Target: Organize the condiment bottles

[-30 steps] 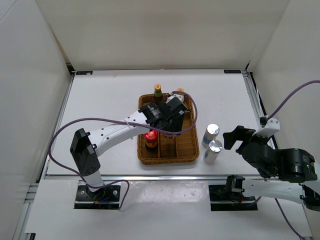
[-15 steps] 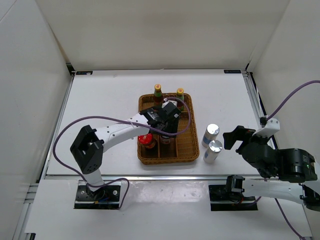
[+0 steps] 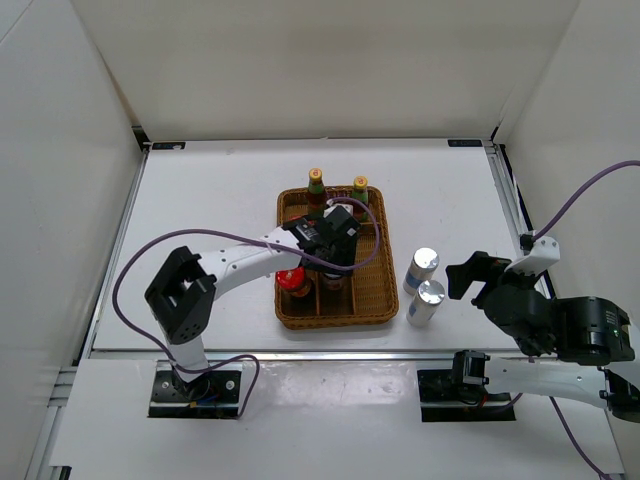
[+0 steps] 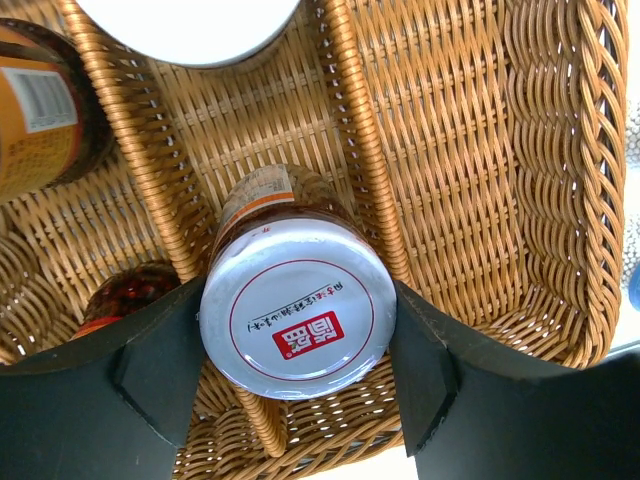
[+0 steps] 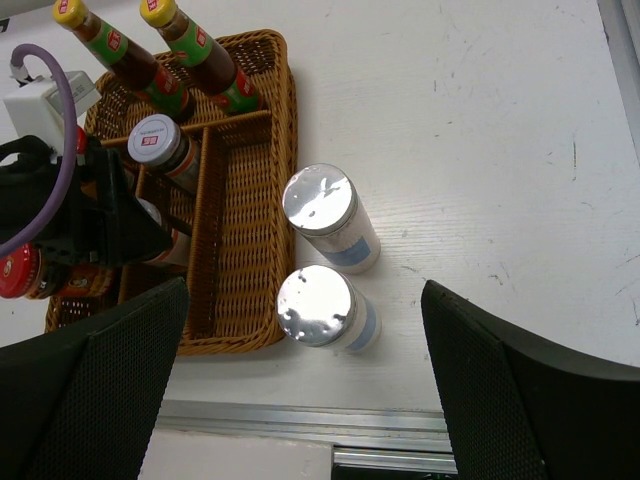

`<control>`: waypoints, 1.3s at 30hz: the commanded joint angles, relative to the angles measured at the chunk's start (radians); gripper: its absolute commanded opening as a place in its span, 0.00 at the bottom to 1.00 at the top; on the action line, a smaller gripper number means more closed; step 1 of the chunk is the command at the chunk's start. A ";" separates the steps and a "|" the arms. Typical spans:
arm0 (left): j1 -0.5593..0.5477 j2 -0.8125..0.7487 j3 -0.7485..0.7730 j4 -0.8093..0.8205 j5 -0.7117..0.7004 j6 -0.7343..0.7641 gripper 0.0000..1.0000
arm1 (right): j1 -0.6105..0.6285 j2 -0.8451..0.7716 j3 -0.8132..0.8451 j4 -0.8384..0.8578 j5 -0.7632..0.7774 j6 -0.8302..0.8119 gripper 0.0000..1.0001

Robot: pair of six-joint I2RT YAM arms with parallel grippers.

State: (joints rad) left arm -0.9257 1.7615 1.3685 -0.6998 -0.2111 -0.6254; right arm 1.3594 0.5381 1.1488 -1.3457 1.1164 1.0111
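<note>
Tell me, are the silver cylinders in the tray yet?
Out. Both cylinders stand upright on the table, beside the tray, not inside any compartment.

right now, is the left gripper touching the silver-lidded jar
Touching. The left wrist view shows the left gripper with its fingers pressed against both sides of the jar lid, no gap.

White tabletop (image 3: 220,220) inside plain white walls (image 3: 320,60), metal rails (image 3: 115,250) along its edges, even diffuse light.

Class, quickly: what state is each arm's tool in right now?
Left tool: closed on the silver-lidded jar.
Right tool: open, holding nothing.
</note>
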 commanded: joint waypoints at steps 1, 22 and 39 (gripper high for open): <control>0.004 -0.022 0.038 0.048 0.029 -0.007 0.30 | 0.006 0.003 0.000 -0.167 0.025 0.018 1.00; 0.004 -0.100 0.179 0.037 0.056 0.015 1.00 | 0.006 0.034 0.000 -0.167 0.025 0.018 1.00; -0.024 -0.648 -0.006 -0.079 -0.430 0.270 1.00 | 0.006 0.290 0.120 -0.181 -0.038 0.015 1.00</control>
State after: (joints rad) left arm -0.9741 1.1847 1.4597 -0.7082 -0.4603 -0.4183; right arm 1.3590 0.6994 1.2354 -1.3605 1.0866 1.0416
